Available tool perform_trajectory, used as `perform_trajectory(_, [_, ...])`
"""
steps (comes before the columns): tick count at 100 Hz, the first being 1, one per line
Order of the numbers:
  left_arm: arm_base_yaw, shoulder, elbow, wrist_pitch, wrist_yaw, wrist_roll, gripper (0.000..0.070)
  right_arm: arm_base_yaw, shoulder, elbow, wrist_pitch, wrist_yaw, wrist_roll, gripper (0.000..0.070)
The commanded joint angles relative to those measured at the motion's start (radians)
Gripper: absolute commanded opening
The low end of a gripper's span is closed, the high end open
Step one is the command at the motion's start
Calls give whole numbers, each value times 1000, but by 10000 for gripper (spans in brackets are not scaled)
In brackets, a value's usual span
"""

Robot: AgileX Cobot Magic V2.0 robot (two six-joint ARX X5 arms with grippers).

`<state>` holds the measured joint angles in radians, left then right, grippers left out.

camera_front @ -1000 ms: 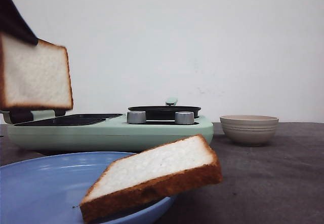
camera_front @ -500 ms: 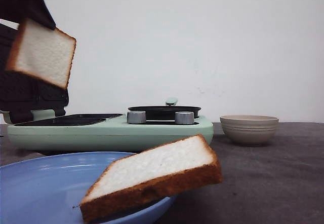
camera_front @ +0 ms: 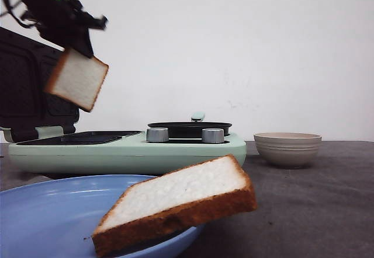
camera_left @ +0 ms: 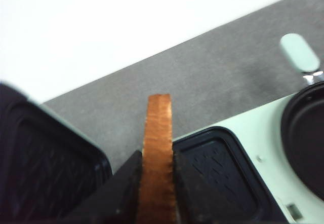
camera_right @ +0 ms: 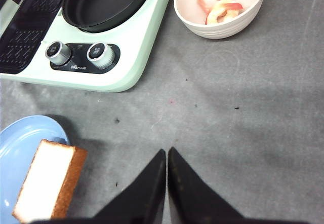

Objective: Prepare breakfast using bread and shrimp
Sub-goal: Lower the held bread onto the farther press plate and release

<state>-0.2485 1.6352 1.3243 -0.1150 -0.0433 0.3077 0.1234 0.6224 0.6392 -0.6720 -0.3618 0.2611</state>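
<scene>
The left pincer [camera_left: 156,183] gripped a bread slice [camera_front: 77,79] above the green cooker [camera_front: 128,150]. The right pincer [camera_right: 166,155] was closed, empty. Small print under the knobs [camera_right: 98,52] was unreadable.

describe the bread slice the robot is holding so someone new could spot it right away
Find the mint-green cooker across the table; above its open left plate, the left gripper pinches a bread slice in mid-air. Unlike the other slice on the blue plate, it hangs tilted.
</scene>
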Motion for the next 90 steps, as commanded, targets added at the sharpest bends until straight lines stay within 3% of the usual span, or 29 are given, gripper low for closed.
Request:
perform_trajectory(1, [-16,53,51,10,-19,69,4,3,3,16,6,8,-15,0])
perform_trajectory(37, [-84,211,142,57,-166,286,4,3,3,16,6,30,-27,0])
perform_trajectory(67, [-97,219,142,82,-276,362,4,3,3,16,5,29,-26,0])
perform_trajectory(90, [-95,224,142,85,-277,375,4,3,3,16,5,29,-26,0])
